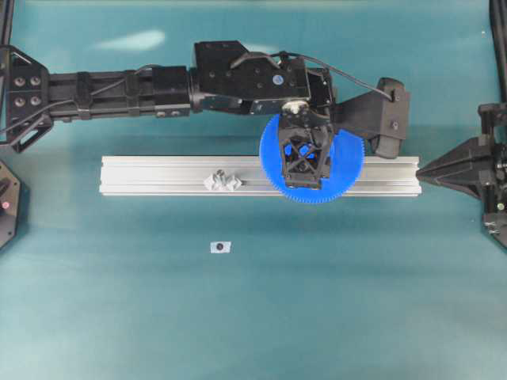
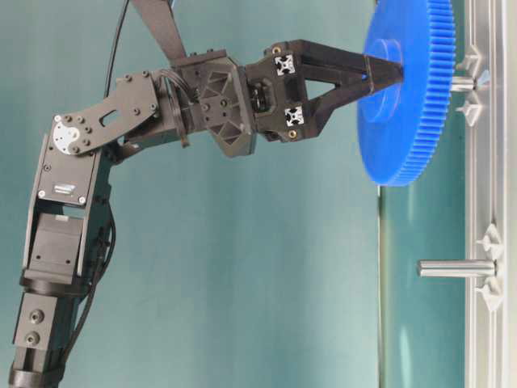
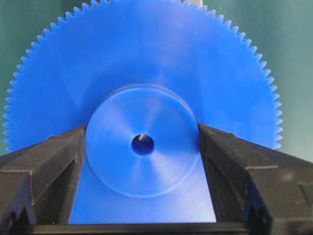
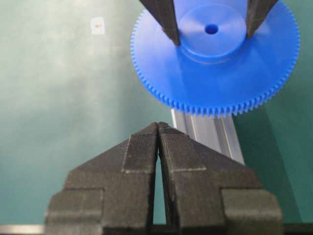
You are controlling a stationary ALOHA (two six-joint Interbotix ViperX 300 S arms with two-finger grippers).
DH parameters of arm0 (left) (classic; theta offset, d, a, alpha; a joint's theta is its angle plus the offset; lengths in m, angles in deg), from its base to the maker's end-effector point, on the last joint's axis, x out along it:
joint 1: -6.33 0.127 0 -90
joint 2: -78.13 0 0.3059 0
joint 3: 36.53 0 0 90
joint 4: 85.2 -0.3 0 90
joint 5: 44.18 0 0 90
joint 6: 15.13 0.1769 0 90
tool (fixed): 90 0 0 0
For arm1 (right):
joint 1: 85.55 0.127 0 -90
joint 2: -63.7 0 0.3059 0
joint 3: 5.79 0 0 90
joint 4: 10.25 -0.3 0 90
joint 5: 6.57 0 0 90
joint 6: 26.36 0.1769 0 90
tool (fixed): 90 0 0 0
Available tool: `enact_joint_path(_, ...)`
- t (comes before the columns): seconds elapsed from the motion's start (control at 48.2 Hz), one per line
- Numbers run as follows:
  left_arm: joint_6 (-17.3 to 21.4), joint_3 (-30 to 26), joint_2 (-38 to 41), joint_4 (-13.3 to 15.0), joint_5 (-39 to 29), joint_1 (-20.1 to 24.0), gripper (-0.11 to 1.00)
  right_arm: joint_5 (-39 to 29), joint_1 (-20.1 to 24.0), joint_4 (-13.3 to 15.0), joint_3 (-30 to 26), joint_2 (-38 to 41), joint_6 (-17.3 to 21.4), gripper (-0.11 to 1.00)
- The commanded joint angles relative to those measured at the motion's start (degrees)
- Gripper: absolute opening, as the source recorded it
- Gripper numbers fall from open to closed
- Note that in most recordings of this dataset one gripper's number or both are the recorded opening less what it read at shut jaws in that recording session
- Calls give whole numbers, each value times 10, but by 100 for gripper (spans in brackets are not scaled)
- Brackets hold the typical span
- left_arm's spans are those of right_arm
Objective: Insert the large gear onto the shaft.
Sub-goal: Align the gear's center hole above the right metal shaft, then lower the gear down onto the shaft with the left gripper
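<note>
The large gear is a big blue toothed disc lying flat over the aluminium rail. My left gripper comes down on it from above. In the left wrist view its two black fingers lie against both sides of the raised hub. No metal shows inside the bore. From table level, the shaft runs from its winged base into the gear, which stands a short way off the rail. My right gripper is shut on nothing, off the rail's right end.
A second pin stands bare on the same rail, its shiny base left of the gear. A small white tag lies on the teal table in front of the rail. The left arm stretches across the back of the table.
</note>
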Motion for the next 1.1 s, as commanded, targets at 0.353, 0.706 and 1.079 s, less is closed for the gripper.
enact_joint_path(0.353,-7,-23,-11,-2,3,2,87,3,-5,-1,-8,3,8,9)
enact_joint_path(0.706,-23,-23,-14,-1,3,-4,87,3,-5,-1,-8,2,8,9)
enact_joint_path(1.079,-28,-23,-15,-2,3,-4,87,3,-5,-1,-8,2,8,9)
